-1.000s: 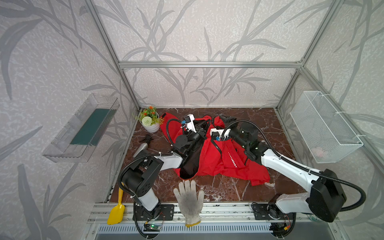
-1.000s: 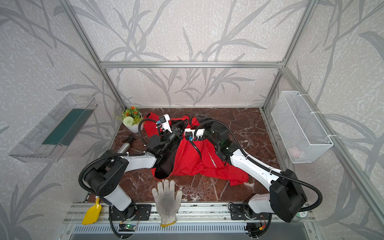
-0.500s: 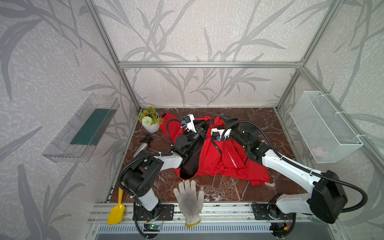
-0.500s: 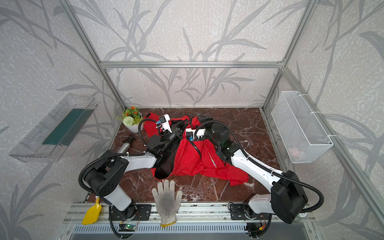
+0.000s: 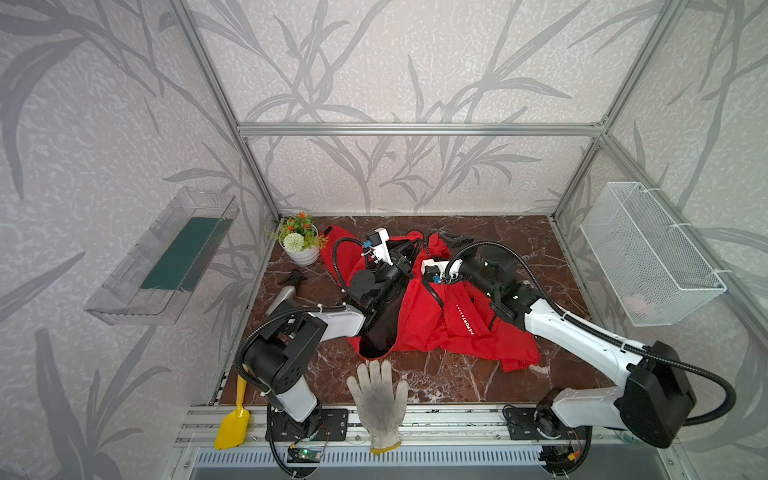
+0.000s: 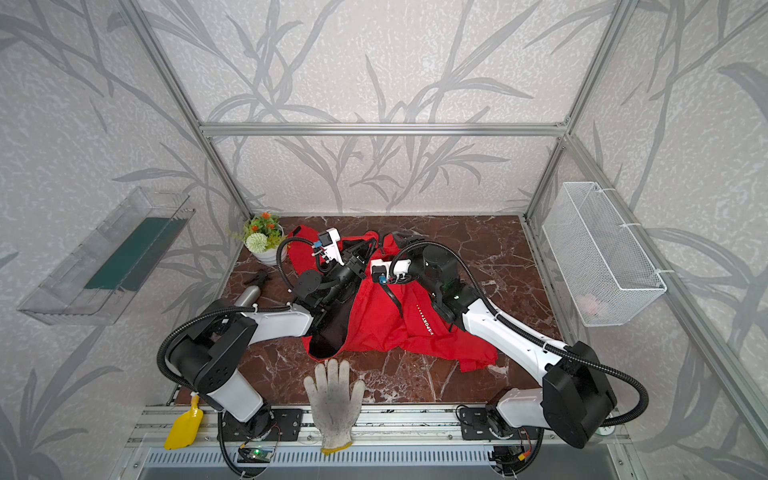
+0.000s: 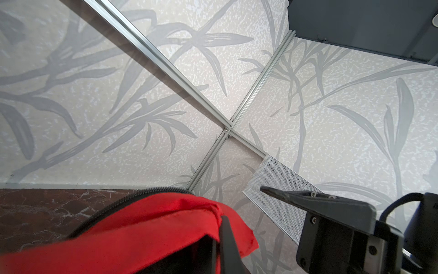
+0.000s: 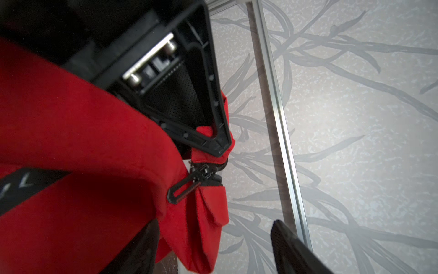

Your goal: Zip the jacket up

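The left gripper is squeezed tight on a fold of the big bright red thin jacket. It grips right at the edge where the black zipper runs. The black zipper pull hangs just beside that pinched spot, and nothing holds it. The held edge is lifted up off the table, and the black zipper teeth curve along it.

The right gripper is close to the left one, at the same lifted bit of jacket. Its two black fingers stand wide apart and grip nothing. A red fold hangs between them, close against one finger. The zipper pull is near but not touched.

The rest of the jacket lies spread over the middle of the brown marble table, partly under both arms. Its black lining shows on the left side, near the front.

There is bare table to the right of the jacket and at the back right. On the left it is tighter. A white pot of small flowers stands just beside the jacket's back corner, and a grey spray bottle lies near. A dirty white knit glove lies at the front edge, with its fingertips just beside the jacket's hem. A white wire basket hangs on the right wall, well apart.
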`<action>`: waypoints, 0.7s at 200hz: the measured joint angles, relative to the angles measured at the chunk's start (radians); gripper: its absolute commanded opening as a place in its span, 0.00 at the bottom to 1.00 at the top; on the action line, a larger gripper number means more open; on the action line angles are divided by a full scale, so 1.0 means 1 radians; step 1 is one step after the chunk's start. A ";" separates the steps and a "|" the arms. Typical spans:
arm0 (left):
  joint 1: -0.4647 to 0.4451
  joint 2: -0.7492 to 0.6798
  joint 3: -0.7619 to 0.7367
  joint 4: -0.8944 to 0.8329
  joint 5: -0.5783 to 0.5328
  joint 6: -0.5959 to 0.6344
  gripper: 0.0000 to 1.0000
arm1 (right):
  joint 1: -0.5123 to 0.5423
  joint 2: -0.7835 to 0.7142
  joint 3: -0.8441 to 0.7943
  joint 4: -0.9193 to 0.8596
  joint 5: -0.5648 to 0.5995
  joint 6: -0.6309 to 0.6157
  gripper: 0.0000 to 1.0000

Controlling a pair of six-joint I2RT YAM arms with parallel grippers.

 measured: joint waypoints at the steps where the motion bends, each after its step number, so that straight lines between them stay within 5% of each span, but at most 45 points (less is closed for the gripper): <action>1: 0.000 0.000 0.000 0.000 0.000 0.000 0.00 | 0.000 0.000 0.000 0.000 -0.002 0.001 0.74; 140: 0.000 0.000 0.000 0.000 0.000 0.000 0.00 | 0.000 0.001 0.000 0.038 0.022 -0.006 0.73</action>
